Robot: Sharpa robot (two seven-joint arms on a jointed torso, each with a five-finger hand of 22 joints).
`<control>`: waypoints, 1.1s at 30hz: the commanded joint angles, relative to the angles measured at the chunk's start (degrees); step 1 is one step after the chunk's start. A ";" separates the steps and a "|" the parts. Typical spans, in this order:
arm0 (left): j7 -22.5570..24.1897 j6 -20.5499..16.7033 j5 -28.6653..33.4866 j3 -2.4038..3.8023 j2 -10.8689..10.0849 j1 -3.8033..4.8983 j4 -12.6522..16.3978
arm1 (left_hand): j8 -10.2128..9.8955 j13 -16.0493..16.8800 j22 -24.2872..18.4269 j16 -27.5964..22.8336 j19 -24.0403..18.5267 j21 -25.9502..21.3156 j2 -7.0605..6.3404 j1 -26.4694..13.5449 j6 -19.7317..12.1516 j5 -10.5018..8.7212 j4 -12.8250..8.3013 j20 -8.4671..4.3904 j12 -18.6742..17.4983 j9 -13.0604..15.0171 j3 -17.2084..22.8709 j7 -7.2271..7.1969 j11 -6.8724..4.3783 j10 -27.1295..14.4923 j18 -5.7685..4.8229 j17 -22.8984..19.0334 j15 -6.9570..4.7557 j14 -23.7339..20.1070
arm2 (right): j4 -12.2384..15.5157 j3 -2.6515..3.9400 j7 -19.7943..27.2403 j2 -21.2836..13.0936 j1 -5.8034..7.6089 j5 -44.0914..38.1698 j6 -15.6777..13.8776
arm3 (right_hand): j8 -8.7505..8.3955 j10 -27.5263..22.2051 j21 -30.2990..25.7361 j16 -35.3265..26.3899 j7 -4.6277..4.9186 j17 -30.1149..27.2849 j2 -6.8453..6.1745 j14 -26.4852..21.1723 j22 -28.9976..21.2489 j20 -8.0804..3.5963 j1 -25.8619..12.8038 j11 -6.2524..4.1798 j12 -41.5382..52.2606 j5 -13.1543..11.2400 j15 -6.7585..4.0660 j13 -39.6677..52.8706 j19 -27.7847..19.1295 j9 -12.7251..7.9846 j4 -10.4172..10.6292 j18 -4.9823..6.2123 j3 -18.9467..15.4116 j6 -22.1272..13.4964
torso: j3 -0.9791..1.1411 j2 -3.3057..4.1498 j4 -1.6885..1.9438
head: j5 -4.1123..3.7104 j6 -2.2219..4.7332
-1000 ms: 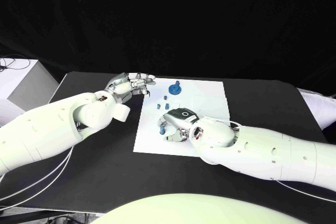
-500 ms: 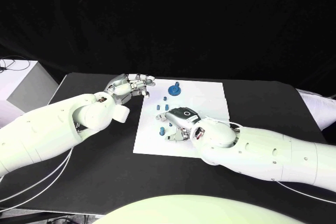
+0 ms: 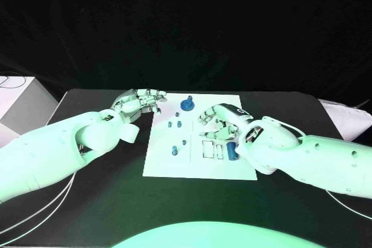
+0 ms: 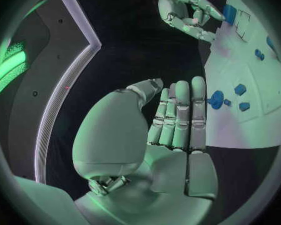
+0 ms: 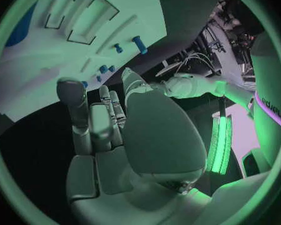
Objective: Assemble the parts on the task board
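Right hand (image 3: pixel 219 122): fingers curled inward, nothing visible in them; the right wrist view shows the fingers (image 5: pixel 93 120) stacked close together with no part between them. It hovers over the far-right portion of the task board (image 3: pixel 174 164). A second ago it sat lower and further left over the board's middle, covering the slots; it has since lifted and pulled back toward the far-right side. The whole head view also shifted, so part of that is camera motion.

Just below the right hand's fingertips: two empty rectangular slots (image 3: pixel 207 149) in the board, and beside them a blue elongated part (image 3: pixel 231 149) lying on its side. All of this was hidden under the hand earlier. Left of the slots, a small blue peg (image 3: pixel 174 150) stands on the board, with another small blue bit (image 3: pixel 184 141) near it.

Left hand (image 3: pixel 141 101): fingers straight and pressed side by side, thumb alongside, holding nothing, per the left wrist view (image 4: pixel 178 116). It sits at the far-left corner of the board, about as before. Beyond its fingertips: a round blue gear-like part (image 3: pixel 187 104) with an upright stub, and closer in, a cluster of small blue pieces (image 3: pixel 175 124). In the left wrist view the gear (image 4: pixel 216 99) lies just past the fingertips, not touching.
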 commanded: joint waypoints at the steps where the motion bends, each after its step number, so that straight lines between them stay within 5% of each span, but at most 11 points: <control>1: 0.33 0.80 0.35 0.04 -0.02 -0.38 0.08 | 0.12 0.06 -0.05 -0.20 0.41 -0.17 0.12 0.37 -0.18 0.27 0.13 -0.06 0.17 -0.08 -0.20 0.22 0.02 -0.45 0.85 -0.05 0.24 0.15 | 1.60 0.14 5.09 -3.23 1.32 14.21 -2.37 | 0.51 2.34 0.84 -0.16 -0.53 0.46 0.03 0.39 0.73 -0.48 -0.96 -0.60 0.40 0.20 -0.55 0.14 0.71 -0.07 -0.01 0.02 0.82 1.22 | 0.43 -0.17 -0.84 | -0.72 0.63; 3: 0.34 0.82 0.37 0.04 -0.04 -0.63 0.08 | 0.12 0.06 -0.05 -0.20 0.41 -0.17 0.12 0.37 -0.18 0.27 0.13 -0.06 0.17 -0.08 -0.20 0.22 0.02 -0.45 0.85 -0.05 0.24 0.15 | 2.30 0.18 4.18 -5.32 2.09 16.01 -1.27 | 1.01 5.74 2.26 0.19 -1.31 1.45 -0.02 0.71 2.04 -0.96 -1.94 -1.48 1.32 0.23 -1.18 0.61 1.38 -0.06 0.04 -0.22 1.71 2.37 | 0.64 -0.22 -1.15 | -1.16 0.89; 4: 0.35 0.84 0.38 0.04 -0.03 -0.78 0.07 | 0.12 0.06 -0.05 -0.20 0.41 -0.17 0.12 0.37 -0.18 0.27 0.13 -0.06 0.17 -0.08 -0.20 0.22 0.02 -0.45 0.85 -0.05 0.24 0.15 | 2.57 0.20 3.16 -6.41 2.48 16.67 -0.53 | 1.33 7.83 6.86 2.73 -1.89 7.31 -0.12 2.20 6.19 -1.43 -2.95 -2.11 1.81 0.23 -1.68 1.05 2.86 0.08 0.09 -1.08 2.30 3.05 | 0.70 -0.22 -1.23 | -1.40 0.96; 7: 0.41 1.10 0.44 0.04 0.10 -1.18 0.03 | 0.12 0.06 -0.06 -0.21 0.41 -0.19 0.13 0.33 -0.18 0.27 0.17 -0.06 0.19 -0.08 -0.22 0.22 0.02 -0.46 0.85 -0.05 0.24 0.16 | 3.19 0.22 -0.10 -9.12 3.15 17.90 1.51 | 1.54 13.05 8.79 3.83 -2.67 9.58 1.64 2.63 8.07 -2.18 -12.08 -3.33 3.53 -0.10 -2.44 3.30 3.55 0.35 -0.13 -1.45 1.97 3.49 | 0.84 -0.44 -1.37 | -1.78 0.85; 8: 0.46 1.26 0.46 0.04 0.14 -1.30 0.02 | 0.12 0.06 -0.06 -0.21 0.41 -0.19 0.13 0.33 -0.18 0.27 0.17 -0.06 0.19 -0.08 -0.22 0.22 0.02 -0.46 0.85 -0.05 0.24 0.16 | 3.40 0.21 -1.46 -10.09 3.29 18.20 2.51 | 1.73 13.99 12.60 5.69 -3.17 14.04 1.15 3.58 11.52 -2.60 -12.92 -3.60 4.14 1.59 -2.88 4.46 4.64 0.58 0.14 -2.17 1.70 3.52 | 0.89 -0.55 -1.41 | -2.11 0.81; 11: 0.82 1.58 0.50 0.04 0.02 -1.74 -0.04 | 0.11 0.05 -0.08 -0.23 0.41 -0.23 0.07 0.26 -0.22 0.26 0.22 -0.05 0.18 -0.09 -0.27 0.23 0.04 -0.50 0.84 -0.05 0.26 0.15 | 4.02 0.11 -6.39 -12.67 3.47 18.08 5.94 | 2.89 18.05 14.30 5.82 -4.34 13.90 -0.45 3.37 13.27 -3.64 -13.03 -5.00 9.87 3.71 -4.05 10.72 4.95 1.89 0.09 -2.43 0.49 3.98 | 1.17 -0.64 -1.87 | -2.09 0.79; 12: 0.92 1.63 0.50 0.04 -0.01 -1.82 -0.06 | 0.11 0.05 -0.08 -0.23 0.41 -0.23 0.07 0.26 -0.22 0.26 0.22 -0.05 0.18 -0.09 -0.27 0.23 0.04 -0.50 0.84 -0.05 0.26 0.15 | 4.19 0.08 -7.62 -13.08 3.47 17.70 6.67 | 3.28 19.02 15.75 6.22 -4.88 14.77 -0.55 3.58 14.65 -4.17 -13.31 -5.42 15.17 3.73 -4.35 15.98 5.29 2.53 0.10 -2.64 -0.10 3.91 | 1.28 -0.62 -2.06 | -2.01 0.71; 14: 1.11 1.74 0.51 0.04 -0.04 -1.98 -0.07 | 0.10 0.04 -0.09 -0.24 0.40 -0.25 0.03 0.22 -0.23 0.25 0.24 -0.05 0.18 -0.09 -0.30 0.22 0.05 -0.53 0.83 -0.06 0.27 0.13 | 4.66 0.02 -10.56 -13.92 3.36 16.54 8.47 | 5.03 20.70 20.96 8.51 -5.29 20.35 0.59 4.63 19.61 -4.70 -14.54 -6.18 55.00 3.63 -4.90 57.53 6.40 5.17 -0.24 -3.74 -1.29 4.16 | 1.36 -0.62 -2.26 | -2.16 0.62; 17: 1.27 1.89 0.52 0.05 0.01 -2.12 -0.04 | 0.10 0.04 -0.09 -0.24 0.40 -0.25 0.03 0.22 -0.23 0.25 0.24 -0.05 0.18 -0.09 -0.30 0.22 0.05 -0.53 0.83 -0.06 0.27 0.13 | 5.14 -0.05 -14.22 -14.57 3.04 15.46 10.11 | 6.57 24.73 27.50 12.04 -5.33 30.57 1.68 6.33 25.75 -4.34 -15.03 -6.06 73.95 3.66 -4.67 77.41 7.76 8.42 0.13 -4.94 -3.25 3.84 | 1.36 -0.72 -2.46 | -2.36 0.42; 23: 1.36 2.03 0.52 0.05 0.12 -2.23 0.26 | 0.10 0.04 -0.09 -0.24 0.40 -0.25 0.03 0.22 -0.23 0.25 0.24 -0.05 0.18 -0.09 -0.30 0.22 0.05 -0.53 0.83 -0.06 0.27 0.13 | 5.23 -0.30 -19.67 -14.19 1.81 14.71 11.14 | 7.41 29.42 33.92 14.34 -5.62 38.84 2.25 7.75 31.47 -4.17 -16.22 -5.98 82.31 4.80 -4.56 85.93 9.24 10.77 0.17 -6.26 -5.28 4.19 | 1.25 -0.89 -2.45 | -2.89 -0.10; 33: 1.27 1.99 0.48 0.05 -0.13 -2.26 1.04 | 0.10 0.04 -0.09 -0.24 0.40 -0.25 0.03 0.22 -0.23 0.25 0.24 -0.05 0.18 -0.09 -0.30 0.22 0.05 -0.53 0.83 -0.06 0.27 0.13 | 4.30 -0.66 -22.10 -11.29 -0.09 15.60 10.98 | 7.82 29.42 39.05 14.67 -5.79 40.28 2.88 8.02 35.80 -4.11 -18.93 -6.06 82.31 7.19 -4.55 85.93 10.69 12.30 0.21 -7.45 -7.04 4.45 | 1.03 -0.80 -2.38 | -3.03 -0.63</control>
